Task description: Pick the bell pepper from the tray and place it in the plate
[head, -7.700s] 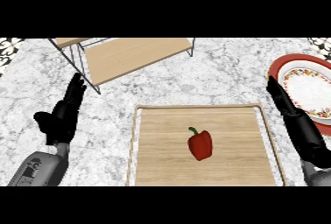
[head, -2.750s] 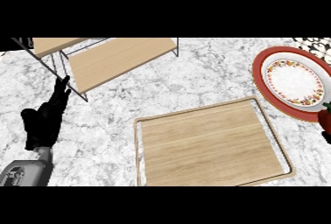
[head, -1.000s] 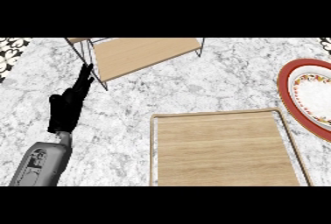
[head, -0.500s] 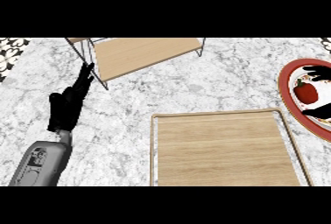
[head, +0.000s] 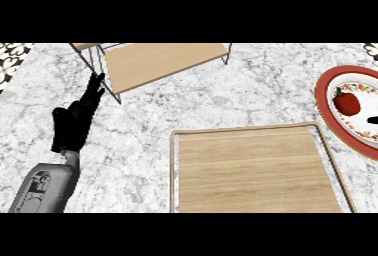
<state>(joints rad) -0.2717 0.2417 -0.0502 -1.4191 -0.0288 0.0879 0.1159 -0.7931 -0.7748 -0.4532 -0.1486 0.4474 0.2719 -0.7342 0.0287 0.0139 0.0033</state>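
The red bell pepper [head: 347, 103] lies in the plate [head: 325, 110] at the view's right edge, on the left part of the plate's white middle, close to the flowered band inside its red rim. The plate is cut off by the edge of the view. The pepper is well apart from the wooden tray [head: 255, 175], which sits on the grey-veined marble surface [head: 221, 105] just beside the plate's lower left rim, with only bare wood showing inside its raised edge.

A thin black sliver shows over the plate just below and to the right of the pepper, apart from it. It appears to be a bit of the right hand [head: 372, 120], but so little shows that I cannot tell whether that hand is open or closed.

The left hand [head: 72, 122] shows at the view's left, open, its fingers straight and pointing up the picture, holding nothing. Its grey forearm [head: 44, 187] comes in from the lower left corner. The fingertips end just beside a wire leg of a wooden rack [head: 159, 62] at the top of the view – whether they touch it cannot be told.
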